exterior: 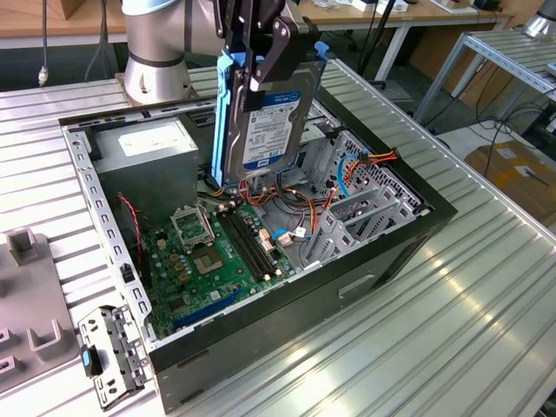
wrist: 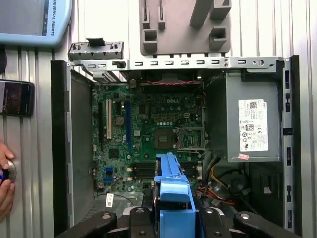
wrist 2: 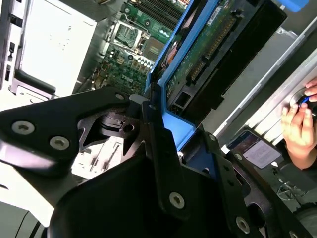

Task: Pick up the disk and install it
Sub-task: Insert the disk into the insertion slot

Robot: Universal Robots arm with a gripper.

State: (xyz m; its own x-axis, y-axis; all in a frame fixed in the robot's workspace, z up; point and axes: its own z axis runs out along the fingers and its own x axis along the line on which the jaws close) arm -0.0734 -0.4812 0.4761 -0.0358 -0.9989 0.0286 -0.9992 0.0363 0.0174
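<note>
The claw [exterior: 259,69] pinches the disk [exterior: 269,126] at its top end. The disk hangs directly below, long axis upright, over the open computer case [exterior: 391,254].

The gripper [exterior: 261,62] hangs above the open case [exterior: 391,252], jaws clamped on the disk [exterior: 265,122], holding it upright. The arm [exterior: 156,52] rises just beside the case.
</note>
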